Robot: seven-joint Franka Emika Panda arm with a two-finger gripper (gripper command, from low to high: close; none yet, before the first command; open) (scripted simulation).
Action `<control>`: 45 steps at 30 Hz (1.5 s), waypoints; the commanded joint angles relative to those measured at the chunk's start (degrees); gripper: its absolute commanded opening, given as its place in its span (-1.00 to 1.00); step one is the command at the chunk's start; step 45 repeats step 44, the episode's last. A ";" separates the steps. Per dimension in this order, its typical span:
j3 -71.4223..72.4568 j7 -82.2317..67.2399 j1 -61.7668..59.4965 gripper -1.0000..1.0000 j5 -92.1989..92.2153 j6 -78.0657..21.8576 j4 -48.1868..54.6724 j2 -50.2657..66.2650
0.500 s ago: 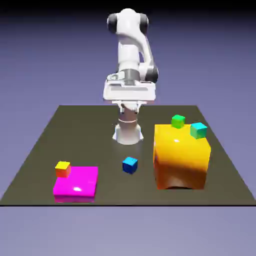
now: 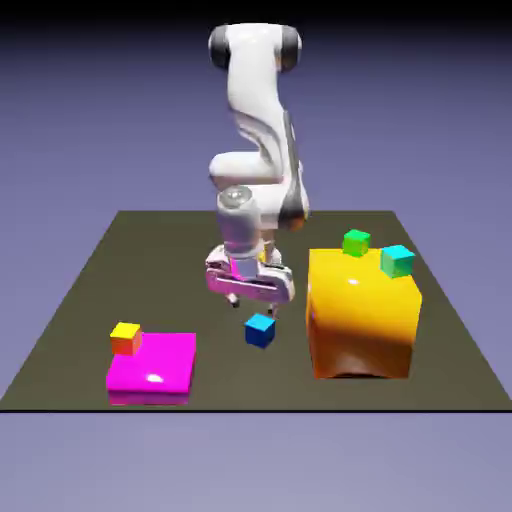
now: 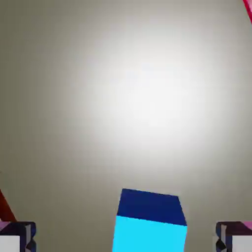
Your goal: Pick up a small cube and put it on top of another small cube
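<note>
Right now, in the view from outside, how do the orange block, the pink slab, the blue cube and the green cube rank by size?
1. Orange block, largest.
2. Pink slab.
3. Blue cube and green cube: they look about alike, and the green one sits farther back, so I won't rank them.

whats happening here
The white arm's gripper hangs open just above the blue cube on the table. In the hand view the cube sits between the two fingers, not yet gripped. The green cube and teal cube rest on the orange block.
</note>
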 commanded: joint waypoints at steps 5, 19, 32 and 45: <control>-1.56 -3.12 3.32 0.00 5.33 5.15 -0.14 7.10; -3.84 5.04 -1.27 -1.00 2.32 -3.10 4.26 1.95; -28.70 34.91 -8.47 -1.00 14.91 -17.28 31.26 8.88; -30.05 36.53 -8.87 1.00 15.60 -18.05 32.72 9.26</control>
